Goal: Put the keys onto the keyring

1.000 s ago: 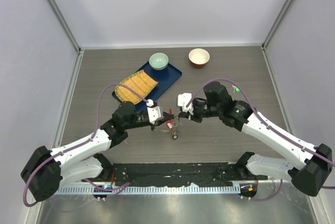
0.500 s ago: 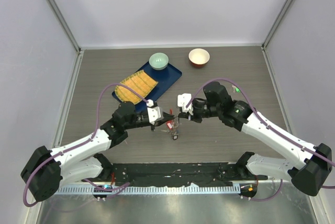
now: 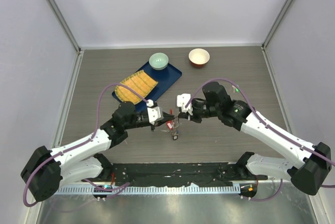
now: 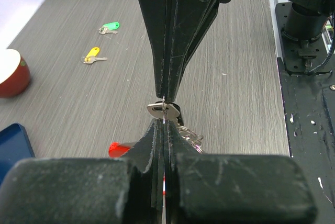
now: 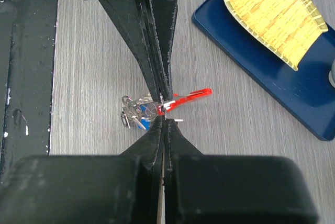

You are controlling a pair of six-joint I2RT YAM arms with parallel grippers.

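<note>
The keyring [image 5: 140, 110], a silver ring bunch with a red oval loop [image 5: 189, 97] and a blue tag, sits between both grippers at mid-table [image 3: 171, 125]. My left gripper [image 4: 164, 123] is shut, with a thin silver edge of the ring between its tips. My right gripper [image 5: 164, 120] is shut tip to tip against it on the same silver piece [image 4: 161, 109]. The black key head [image 4: 176, 112] shows beside the rings; I cannot tell whether it is threaded. The green key [image 4: 110, 26] and the yellow key [image 4: 91, 55] lie apart on the table.
A blue tray [image 3: 168, 80] with a yellow woven mat [image 3: 136, 86] and a green bowl [image 3: 158, 60] stands at the back left. A red-and-white bowl [image 3: 199, 56] stands at the back. The black base rail [image 3: 172, 171] runs along the near edge.
The right arm has hardly moved. Both grippers stay shut at the keyring.
</note>
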